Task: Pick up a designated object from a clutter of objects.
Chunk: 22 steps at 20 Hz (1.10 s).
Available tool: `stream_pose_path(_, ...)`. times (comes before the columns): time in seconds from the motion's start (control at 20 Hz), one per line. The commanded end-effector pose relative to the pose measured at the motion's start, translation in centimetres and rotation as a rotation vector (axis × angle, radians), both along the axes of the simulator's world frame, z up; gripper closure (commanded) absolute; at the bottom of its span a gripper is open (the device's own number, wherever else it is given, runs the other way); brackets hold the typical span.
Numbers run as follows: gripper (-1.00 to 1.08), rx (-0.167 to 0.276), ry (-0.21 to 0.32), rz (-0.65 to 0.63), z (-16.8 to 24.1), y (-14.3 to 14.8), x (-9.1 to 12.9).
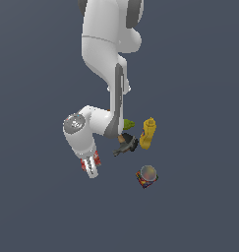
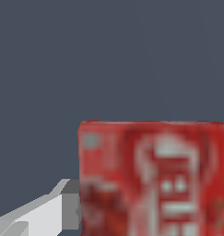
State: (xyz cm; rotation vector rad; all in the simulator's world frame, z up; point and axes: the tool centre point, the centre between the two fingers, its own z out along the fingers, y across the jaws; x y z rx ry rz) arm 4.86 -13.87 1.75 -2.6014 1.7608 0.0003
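The designated object, a flat red box [image 2: 152, 177] with white lettering, fills much of the wrist view. One grey finger [image 2: 44, 212] presses against its side; the other finger is off the frame. In the exterior view my gripper [image 1: 91, 166] points down at the exterior view's left of the clutter, and red edges of the box [image 1: 84, 164] show on both sides of the fingers. The gripper looks shut on the box. Whether the box rests on the floor or hangs above it is unclear.
The clutter lies to the exterior view's right of the gripper: a wooden-handled hammer [image 1: 126, 143], a thin black tool [image 1: 119, 151], a yellow bottle [image 1: 148, 133], a green lump [image 1: 128, 124] partly behind the arm, and a silver-topped can [image 1: 147, 176].
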Motion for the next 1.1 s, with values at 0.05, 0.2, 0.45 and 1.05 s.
stream_pose_path(0.05,1.08,0.000,-0.001,0.000,0.6,0.3,-0.2)
stream_pose_path(0.2,1.08,0.001,-0.001,0.000,1.5,0.8,-0.5)
stream_pose_path(0.45,1.08,0.001,-0.001,0.000,3.9,2.0,-1.2)
stream_pose_path(1.05,1.08,0.002,-0.001,-0.001,13.4,6.6,-4.2)
